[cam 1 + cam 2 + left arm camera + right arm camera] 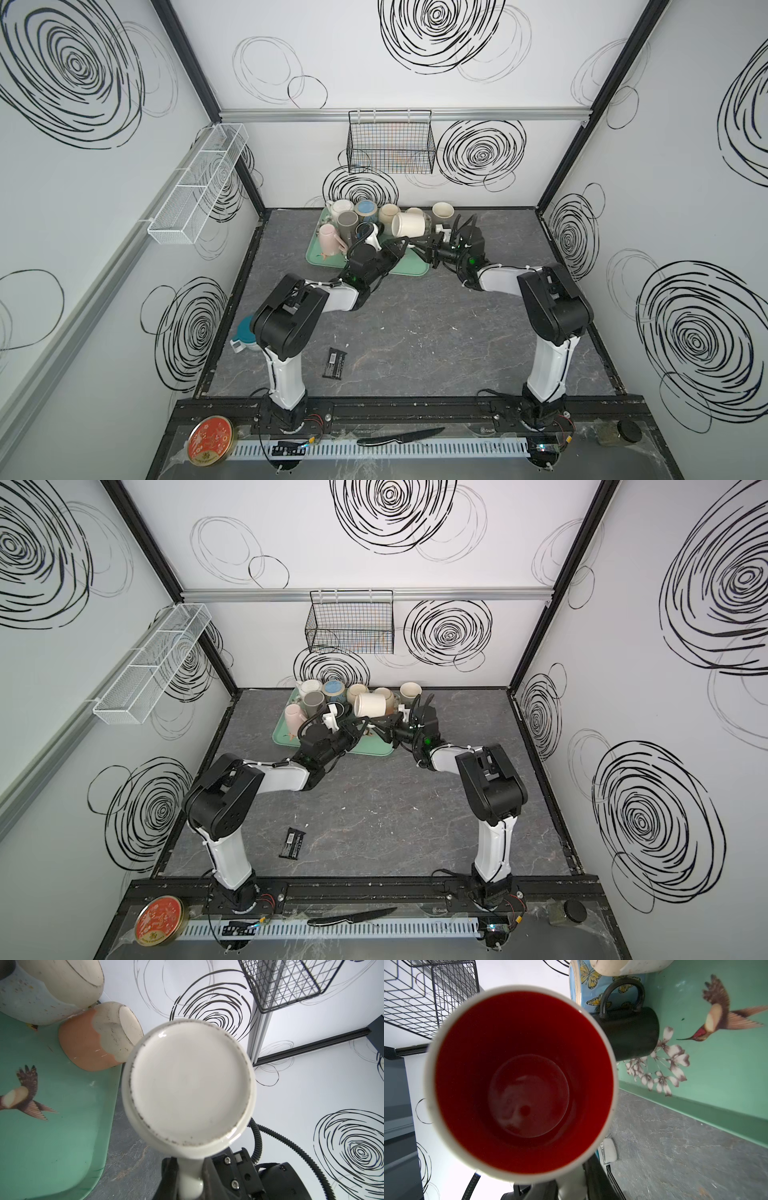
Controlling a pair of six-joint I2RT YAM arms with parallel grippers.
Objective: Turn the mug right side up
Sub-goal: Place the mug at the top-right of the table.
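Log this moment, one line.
mug: on its side, aloft | left hand: shut on handle | right hand: at handle, grip unclear

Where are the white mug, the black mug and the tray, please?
white mug point(190, 1088): left wrist view, on its flat base.
black mug point(631, 1032): right wrist view, on its side wall.
tray point(52, 1147): left wrist view, on its bare green floor.

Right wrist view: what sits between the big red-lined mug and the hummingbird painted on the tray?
A black mug on the green tray, its handle showing; seen in the right wrist view.
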